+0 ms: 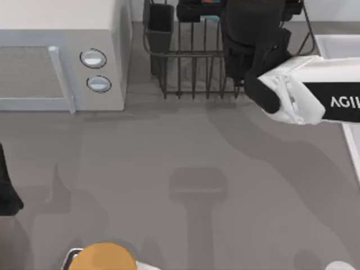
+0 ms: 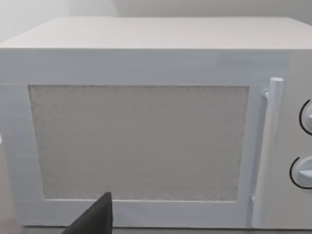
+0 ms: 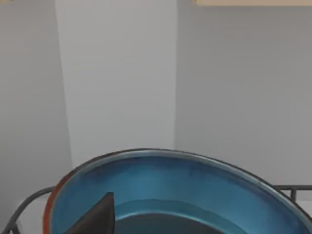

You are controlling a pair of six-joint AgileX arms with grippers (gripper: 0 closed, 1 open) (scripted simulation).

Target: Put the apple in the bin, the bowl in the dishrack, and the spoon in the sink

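Two arms: the right one works at the far right, the left one sits idle at the table's [image 1: 169, 146] left edge.
Right hand [image 1: 247, 39]: over the dishrack [image 1: 191, 79], its black wrist covering the rack's right part; I cannot tell whether its fingers are apart or together.
Bowl [image 3: 195, 180]: close under the right wrist camera, blue inside with a reddish rim, rack wire [image 3: 19, 209] curving past its edge, so it looks to be at or in the rack; whether it is held or resting, I cannot tell.
Key relation: bowl straight below the right hand, rack around both; a round bowl has no long axis to line up.
Nearer arm: the right, by far.
Left hand [image 2: 95, 217]: faces the microwave [image 2: 146, 122] door; one dark fingertip shows, state unclear.
Sink [image 1: 337, 45]: pale rim at far right, just beside the rack.
Judged step: setting the bowl down in the rack.
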